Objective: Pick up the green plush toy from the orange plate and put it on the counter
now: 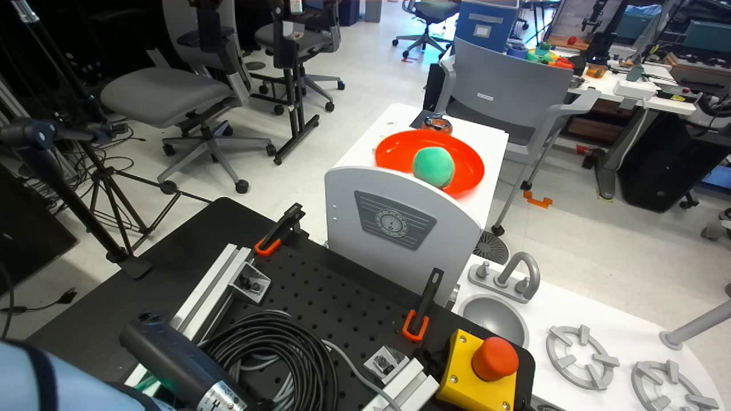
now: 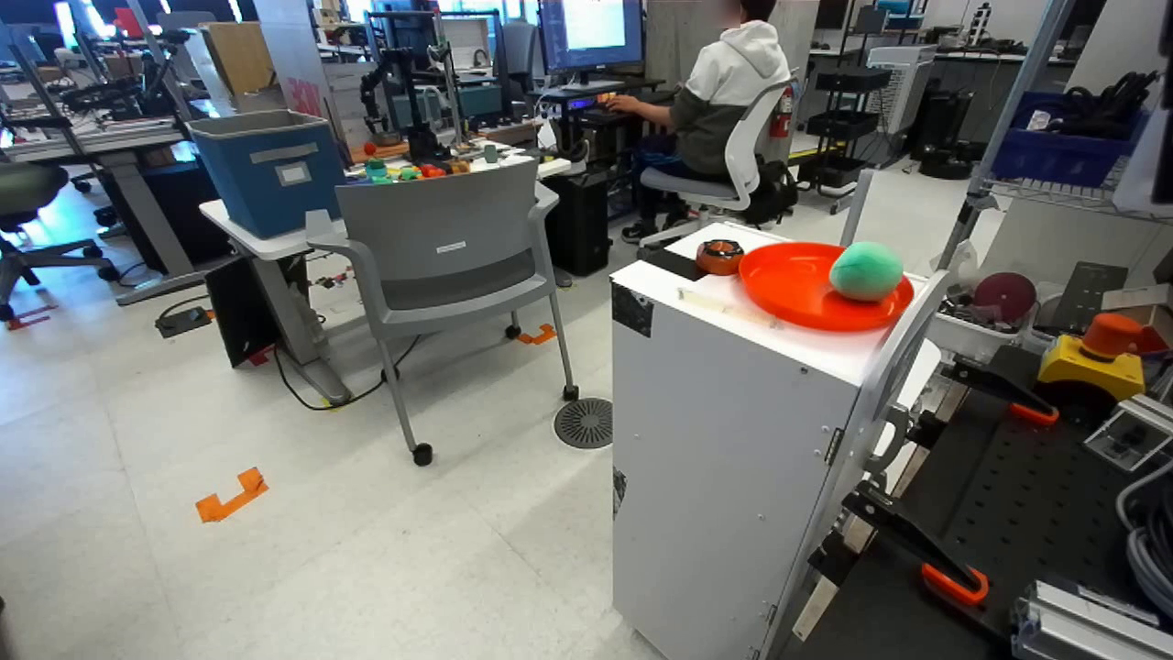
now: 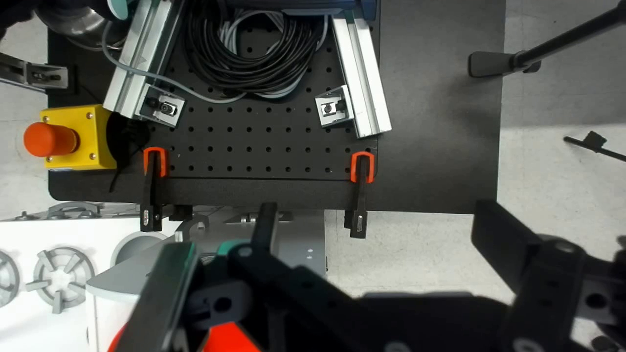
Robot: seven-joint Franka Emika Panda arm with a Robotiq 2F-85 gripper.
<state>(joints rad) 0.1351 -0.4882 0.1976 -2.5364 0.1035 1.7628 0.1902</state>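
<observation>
Your pincer (image 3: 376, 232) has its jaws spread wide; one green plush toy (image 1: 433, 165) sits on one orange plate (image 1: 400, 149), toward its near rim. One light-grey panel (image 1: 397, 245) rises close beside that rim, and one small round container (image 1: 437, 123) stands just past the far one. To the right, bare white counter (image 1: 551, 308) runs between one sink (image 1: 494, 322) and two burners (image 1: 567, 361).

in an exterior view, upper centre: plush toy (image 1: 433, 165), teal-green; plate (image 1: 397, 149), bright orange. centre: panel (image 1: 400, 260), pale grey, dark-grey lined emblem (image 1: 394, 221). lower right: box (image 1: 470, 386), yellow, orange-red button (image 1: 495, 359). wrist view, upper centre: board (image 3: 259, 140), black, hole-grid pattern.
</observation>
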